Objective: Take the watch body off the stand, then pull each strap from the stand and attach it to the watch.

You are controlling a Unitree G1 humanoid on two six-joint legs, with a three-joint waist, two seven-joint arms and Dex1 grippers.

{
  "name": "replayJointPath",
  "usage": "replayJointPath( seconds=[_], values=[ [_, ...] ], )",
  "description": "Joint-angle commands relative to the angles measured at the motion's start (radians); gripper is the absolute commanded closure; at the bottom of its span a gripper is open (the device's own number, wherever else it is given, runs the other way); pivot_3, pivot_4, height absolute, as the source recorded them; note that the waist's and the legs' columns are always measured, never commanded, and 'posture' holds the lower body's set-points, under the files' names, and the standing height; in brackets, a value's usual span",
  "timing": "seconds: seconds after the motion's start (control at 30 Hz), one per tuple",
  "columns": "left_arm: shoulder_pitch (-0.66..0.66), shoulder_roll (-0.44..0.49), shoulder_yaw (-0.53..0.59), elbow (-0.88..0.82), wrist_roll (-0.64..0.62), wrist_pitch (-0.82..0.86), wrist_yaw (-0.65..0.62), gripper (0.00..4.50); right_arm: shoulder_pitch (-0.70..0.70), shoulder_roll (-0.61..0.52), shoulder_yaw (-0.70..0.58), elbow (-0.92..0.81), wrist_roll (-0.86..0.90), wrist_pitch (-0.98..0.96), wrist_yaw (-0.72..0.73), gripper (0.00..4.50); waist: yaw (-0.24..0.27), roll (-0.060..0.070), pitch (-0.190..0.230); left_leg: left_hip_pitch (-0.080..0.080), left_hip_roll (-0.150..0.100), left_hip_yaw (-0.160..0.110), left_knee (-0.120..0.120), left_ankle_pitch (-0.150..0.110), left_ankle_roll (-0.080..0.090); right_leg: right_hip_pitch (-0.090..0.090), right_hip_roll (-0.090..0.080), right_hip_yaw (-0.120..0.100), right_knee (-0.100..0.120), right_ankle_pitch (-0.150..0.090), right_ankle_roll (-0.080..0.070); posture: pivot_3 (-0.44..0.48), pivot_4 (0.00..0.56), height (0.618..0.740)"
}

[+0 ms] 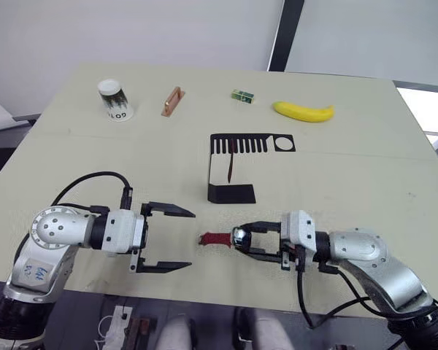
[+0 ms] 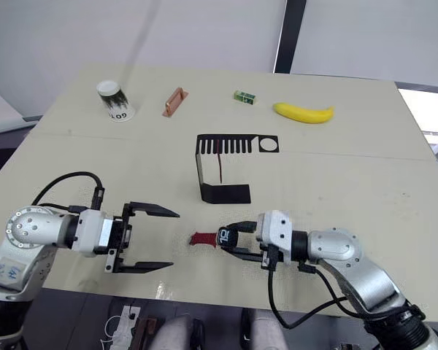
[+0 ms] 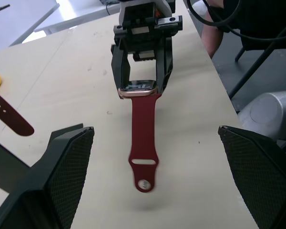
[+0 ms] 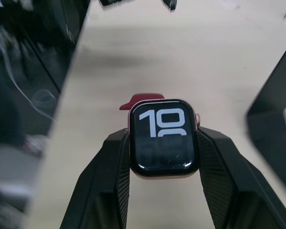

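Lab: bare test table (image 1: 365, 175), blank white walls.

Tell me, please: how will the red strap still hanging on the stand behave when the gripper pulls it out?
Probably floppy: the strap hangs limp from a slot of the stand, held only at its top. It looks thin and light, so it may swing or slip. The open left gripper is free to take it.
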Motion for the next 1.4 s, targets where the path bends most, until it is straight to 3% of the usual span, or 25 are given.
replayJointPath(
  seconds=[0.03,0.23,0.6,0.7,0.73,0.77,1.4],
  values=[
    [-0.01,-0.006,-0.041,-0.029,0.077,-0.06,0.021,0.0,-0.033,-0.024,-0.053,-0.045,0.209,0.255,-0.043,2.97,0.001,0.0,0.0,0.0,0.0,0.0,0.0,0.0,0.0,0.0,0.0,0.0,0.0,0.0,0.0,0.0,0.15,0.74],
    [-0.053,-0.07,-0.116,-0.054,0.182,-0.053,0.127,0.0,-0.11,0.032,-0.118,-0.023,0.447,0.529,-0.213,2.97,0.001,0.0,0.0,0.0,0.0,0.0,0.0,0.0,0.0,0.0,0.0,0.0,0.0,0.0,0.0,0.0,0.15,0.74],
    [-0.027,-0.085,-0.161,-0.067,0.206,-0.025,0.174,0.0,-0.167,0.095,-0.157,-0.021,0.554,0.685,-0.371,2.97,0.002,0.0,0.0,0.0,0.0,0.0,0.0,0.0,0.0,0.0,0.0,0.0,0.0,0.0,0.0,0.0,0.15,0.74],
    [-0.025,-0.085,-0.174,-0.062,0.234,-0.047,0.181,0.73,-0.175,0.107,-0.163,-0.021,0.57,0.702,-0.39,2.97,0.002,0.0,0.0,-0.001,0.0,0.0,0.0,0.0,0.0,0.0,0.0,0.0,0.0,0.0,0.0,0.0,0.15,0.74],
    [-0.024,-0.087,-0.176,-0.057,0.242,-0.054,0.188,1.21,-0.176,0.111,-0.164,-0.022,0.575,0.707,-0.396,2.97,0.001,0.0,0.0,-0.001,0.0,0.0,0.0,0.0,0.0,0.0,0.0,0.0,0.0,0.0,0.0,0.0,0.15,0.74],
    [-0.024,-0.089,-0.177,-0.054,0.244,-0.055,0.191,1.27,-0.176,0.112,-0.165,-0.022,0.579,0.712,-0.4,2.97,0.001,0.0,0.0,-0.001,0.0,0.0,0.0,0.0,0.0,0.0,0.0,0.0,0.0,0.0,0.0,0.0,0.15,0.74],
    [-0.037,-0.096,-0.192,-0.047,0.288,-0.028,0.237,1.27,-0.153,0.135,-0.17,-0.017,0.591,0.737,-0.428,2.97,0.001,0.0,0.0,-0.001,0.0,0.0,0.0,0.0,0.0,0.0,0.0,0.0,0.0,0.0,0.0,0.0,0.15,0.74]
  ],
)
